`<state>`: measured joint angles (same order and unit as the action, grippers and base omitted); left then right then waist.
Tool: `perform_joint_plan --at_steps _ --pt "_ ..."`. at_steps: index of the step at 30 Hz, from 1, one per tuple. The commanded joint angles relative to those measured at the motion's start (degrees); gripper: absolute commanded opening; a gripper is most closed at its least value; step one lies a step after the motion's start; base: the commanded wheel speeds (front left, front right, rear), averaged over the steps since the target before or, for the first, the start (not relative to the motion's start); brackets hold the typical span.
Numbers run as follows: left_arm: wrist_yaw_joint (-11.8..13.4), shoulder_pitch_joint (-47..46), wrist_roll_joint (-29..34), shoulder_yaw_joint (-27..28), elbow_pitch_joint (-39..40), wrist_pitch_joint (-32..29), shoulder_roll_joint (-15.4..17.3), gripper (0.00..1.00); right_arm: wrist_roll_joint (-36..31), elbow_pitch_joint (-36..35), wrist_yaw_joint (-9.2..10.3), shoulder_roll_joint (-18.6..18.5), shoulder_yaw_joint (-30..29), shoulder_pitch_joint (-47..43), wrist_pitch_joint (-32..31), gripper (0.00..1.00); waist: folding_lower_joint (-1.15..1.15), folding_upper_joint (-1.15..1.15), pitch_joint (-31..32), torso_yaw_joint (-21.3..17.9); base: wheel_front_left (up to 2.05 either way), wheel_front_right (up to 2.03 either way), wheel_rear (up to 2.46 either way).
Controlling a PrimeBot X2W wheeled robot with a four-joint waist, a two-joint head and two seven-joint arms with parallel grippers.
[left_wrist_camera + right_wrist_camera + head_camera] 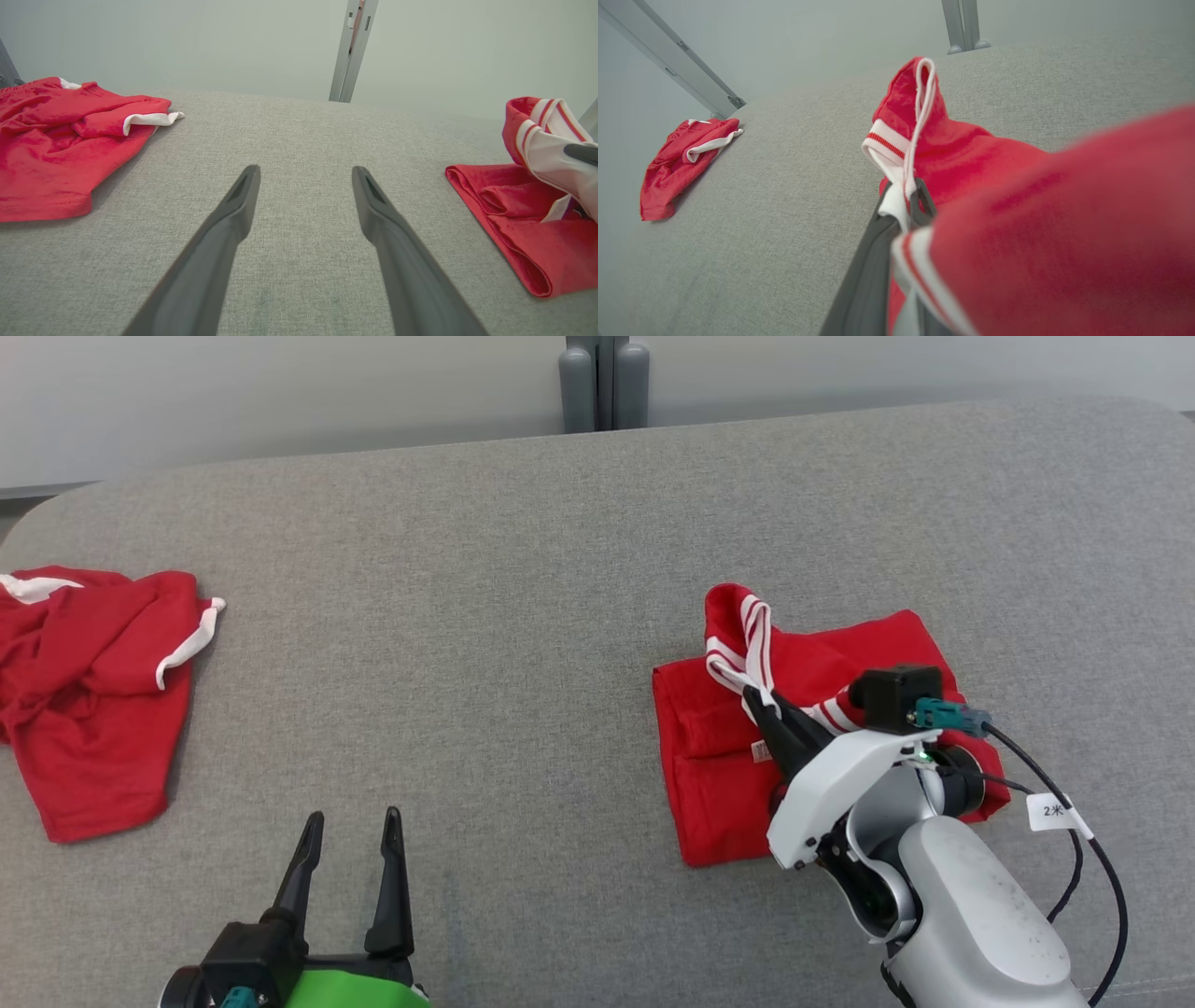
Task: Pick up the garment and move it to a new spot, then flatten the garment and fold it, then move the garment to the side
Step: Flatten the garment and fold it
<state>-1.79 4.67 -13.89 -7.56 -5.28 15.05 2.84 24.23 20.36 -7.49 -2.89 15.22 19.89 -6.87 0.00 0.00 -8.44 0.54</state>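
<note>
A crumpled red cloth [93,691] lies far off to the left of the left pincer [354,815]. That pincer is just above the grey table top [523,569], its two fingers wide apart with nothing between them. Well to its right lies the garment [719,784], red and folded into a square. The right pincer [754,698] is on top of it, fingers squeezed together on the white striped band [756,639], which stands up just past the fingertips.
</note>
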Motion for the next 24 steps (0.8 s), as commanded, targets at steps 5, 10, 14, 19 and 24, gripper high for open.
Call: perform_joint_plan --at_steps 5,10,14,19,24 --pt "-0.1 0.5 0.1 0.0 -0.2 0.2 0.1 1.0 -0.3 1.8 0.0 0.0 2.1 -0.4 1.1 0.06 0.0 0.0 0.1 -0.1 0.0 0.0 0.0" --pt "-0.2 1.5 0.4 0.2 -1.1 0.2 0.1 1.0 1.6 2.3 0.0 0.0 3.8 -1.4 1.8 1.0 0.0 0.0 1.4 -0.4 0.0 0.0 0.0" --pt "-0.1 2.4 0.2 0.5 -1.7 0.2 0.1 1.0 4.8 0.5 0.0 0.0 6.2 -4.0 2.8 1.0 0.0 0.0 3.7 -0.6 0.0 0.0 0.0" --pt "0.6 3.9 -0.5 0.6 -1.5 0.2 0.1 1.0 7.9 -4.5 0.0 -0.1 9.0 -9.6 5.0 1.0 0.0 0.0 6.6 -1.1 0.0 0.0 0.0" --pt "1.2 5.6 -1.0 0.8 -1.1 0.2 0.1 1.0 8.5 -10.9 0.0 -0.1 7.8 -15.4 7.7 1.0 0.0 0.0 8.2 -1.9 0.0 0.0 0.0"
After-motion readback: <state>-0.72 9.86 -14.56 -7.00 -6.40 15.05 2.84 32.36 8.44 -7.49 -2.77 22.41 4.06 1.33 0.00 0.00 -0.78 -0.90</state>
